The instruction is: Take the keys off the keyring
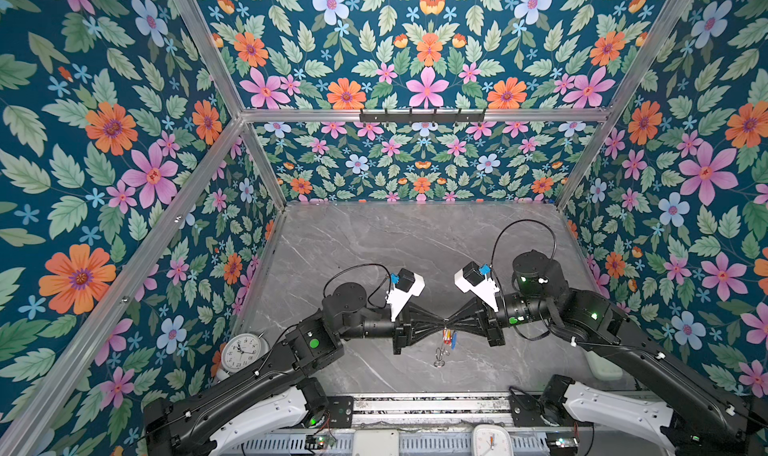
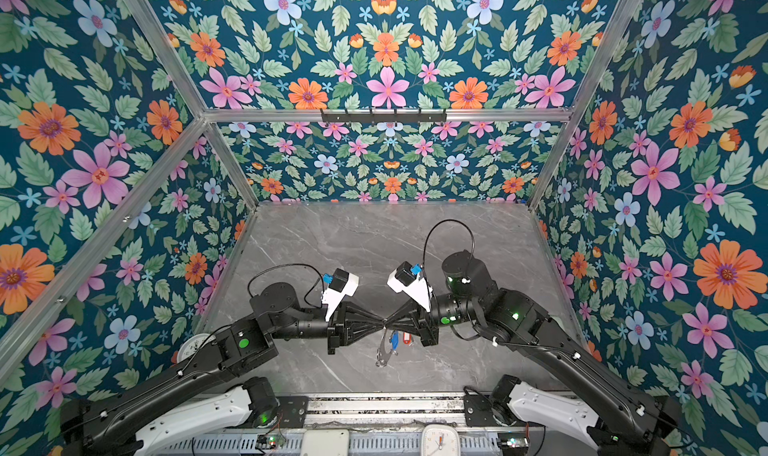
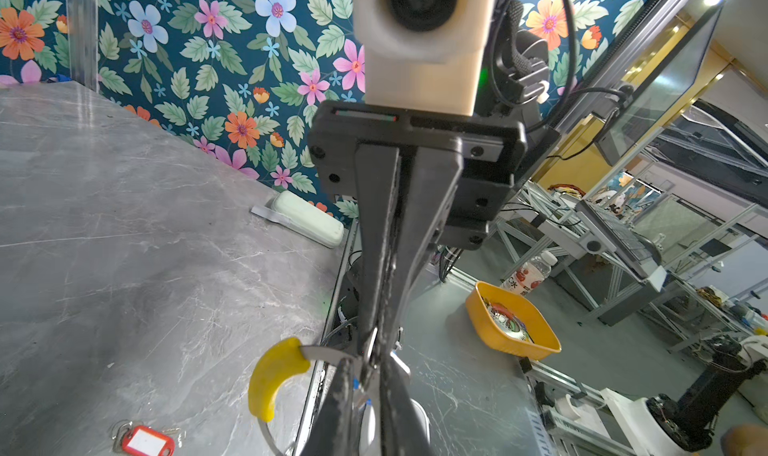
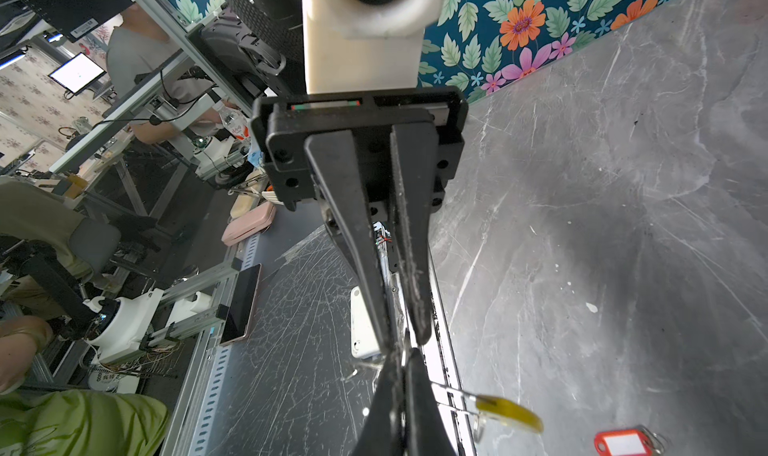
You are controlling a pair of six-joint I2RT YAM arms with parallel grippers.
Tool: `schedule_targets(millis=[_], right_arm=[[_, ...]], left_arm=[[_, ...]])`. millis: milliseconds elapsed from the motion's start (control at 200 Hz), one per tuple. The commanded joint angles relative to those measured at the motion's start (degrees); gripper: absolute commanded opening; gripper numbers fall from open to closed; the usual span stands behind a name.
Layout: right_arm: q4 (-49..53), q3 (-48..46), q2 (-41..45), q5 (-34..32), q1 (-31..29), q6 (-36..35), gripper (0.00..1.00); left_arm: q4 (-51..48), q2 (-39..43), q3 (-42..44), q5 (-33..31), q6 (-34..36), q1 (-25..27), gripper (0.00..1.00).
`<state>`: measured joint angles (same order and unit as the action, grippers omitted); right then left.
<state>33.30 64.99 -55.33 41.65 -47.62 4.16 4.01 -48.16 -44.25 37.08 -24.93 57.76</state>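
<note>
My left gripper (image 1: 441, 321) and right gripper (image 1: 449, 321) meet tip to tip above the table's front middle. The keyring, a silver hoop (image 2: 382, 352) with a yellow sleeve (image 3: 274, 377), hangs from where they meet. In the right wrist view my right gripper (image 4: 402, 364) is shut on the hoop's wire near the sleeve (image 4: 509, 414). My left gripper (image 3: 370, 371) is closing on silver metal at the same spot. I cannot tell whether a key's small ring is also in it. The blue-tagged key (image 2: 394, 341) dangles just below the tips. The red-tagged key (image 3: 147, 441) lies loose on the table.
A white alarm clock (image 1: 243, 350) stands at the table's left edge beside the left arm. A pale green case (image 3: 309, 223) lies at the right edge, partly under the right arm. The table's front edge runs near the arm bases. A black hook rail (image 1: 422, 115) hangs on the back wall.
</note>
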Motion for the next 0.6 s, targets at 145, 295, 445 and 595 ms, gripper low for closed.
schedule_targets(millis=[145, 295, 445, 595], right_arm=[[-2.5, 0.0, -0.3, -0.8, 0.0, 0.8, 0.0], [-3.3, 0.1, -0.6, -0.7, -0.1, 1.0, 0.0], [-5.7, -0.8, -0.7, -0.4, -0.1, 2.4, 0.0], [-10.0, -2.5, 1.3, -3.2, -0.1, 4.5, 0.33]], left_arm=[[2.8, -1.2, -0.2, 2.1, 0.4, 0.0, 0.09], [4.3, -1.3, 0.2, 2.5, 0.3, -0.1, 0.0], [8.2, -0.1, 2.2, -0.6, -0.4, -0.1, 0.0], [9.8, 2.3, 3.9, -6.3, 0.2, 0.0, 0.0]])
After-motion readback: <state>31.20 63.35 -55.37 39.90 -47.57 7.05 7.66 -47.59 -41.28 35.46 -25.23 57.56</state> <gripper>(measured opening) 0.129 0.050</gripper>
